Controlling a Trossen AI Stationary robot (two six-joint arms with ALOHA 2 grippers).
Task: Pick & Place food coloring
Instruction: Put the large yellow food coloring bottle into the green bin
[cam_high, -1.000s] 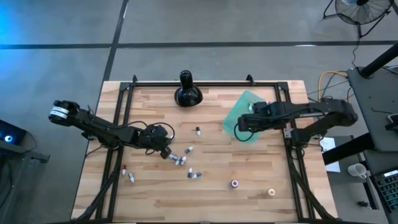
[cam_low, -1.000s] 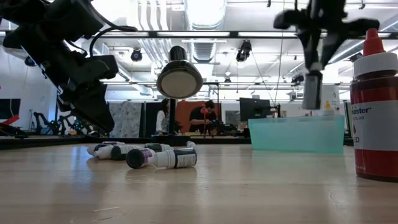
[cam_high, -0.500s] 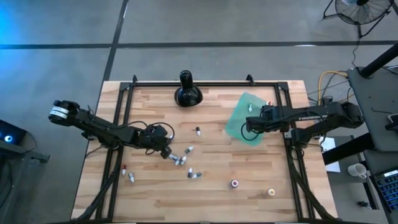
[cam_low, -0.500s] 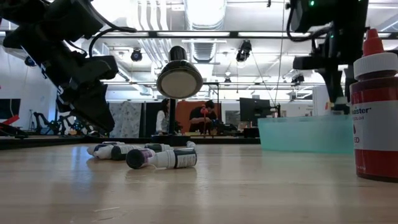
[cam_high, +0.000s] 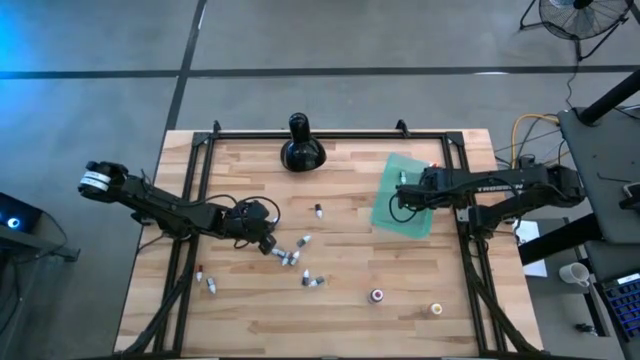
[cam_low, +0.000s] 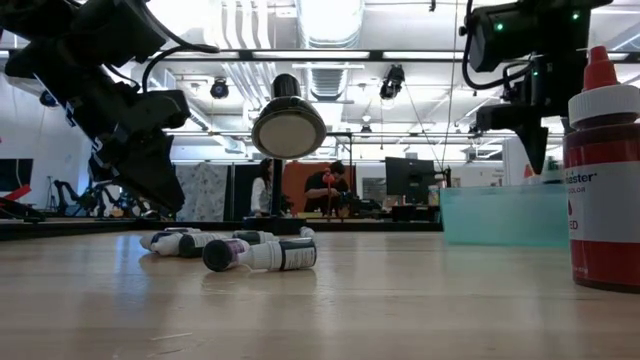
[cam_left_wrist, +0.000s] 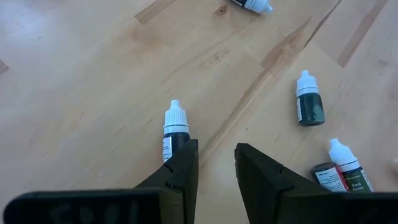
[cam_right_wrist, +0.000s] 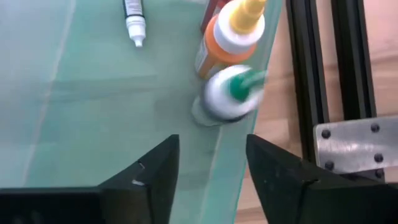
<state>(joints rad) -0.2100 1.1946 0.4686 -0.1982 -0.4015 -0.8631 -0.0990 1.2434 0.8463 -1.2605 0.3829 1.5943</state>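
Green-tipped large squeeze bottle (cam_right_wrist: 227, 96) stands in the teal plastic bin (cam_right_wrist: 93, 112), right of frame centre, just beyond the spread right hand (cam_right_wrist: 208, 165); retreating carelessly could topple it against the orange bottle (cam_right_wrist: 231, 34).

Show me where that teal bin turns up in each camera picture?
High view: teal bin at the table's right, under the right arm.
Low view: it shows at right, behind the red bottle.
Left wrist view: not in it.
Right wrist view: it fills most of the picture.
Shared landmark: the right gripper above it.
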